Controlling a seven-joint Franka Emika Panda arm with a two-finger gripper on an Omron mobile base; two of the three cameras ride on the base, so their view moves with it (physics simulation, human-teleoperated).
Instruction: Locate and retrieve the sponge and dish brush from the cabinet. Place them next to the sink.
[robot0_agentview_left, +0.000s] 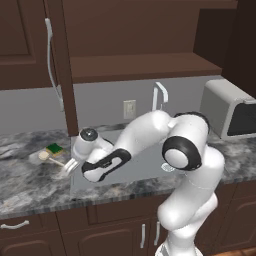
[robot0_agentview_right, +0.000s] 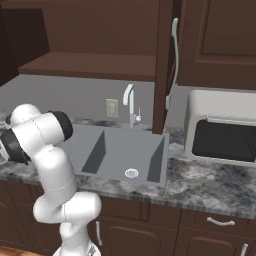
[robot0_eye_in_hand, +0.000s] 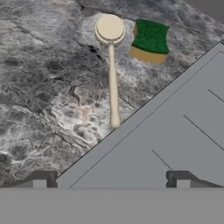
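Counter (robot0_eye_in_hand: 48, 87): grey marbled stone, mottled. Sink (robot0_agentview_right: 125, 150): smooth matt grey. Sponge (robot0_eye_in_hand: 150, 41): rough green top. Cabinet (robot0_agentview_left: 145, 30): dark wood. Faucet (robot0_agentview_right: 130, 105): plain light grey.

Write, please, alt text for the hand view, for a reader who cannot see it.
A cream dish brush and a green-topped yellow sponge lie side by side, apart, on the marbled counter beside the grey sink. The open claw hangs above the sink edge, holding nothing.

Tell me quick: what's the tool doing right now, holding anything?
Tool: open, holding nothing. It hangs over the grey basin's edge; the cream round-headed dish brush and the yellow sponge with a green top lie on the marbled stone beyond its fingertips.
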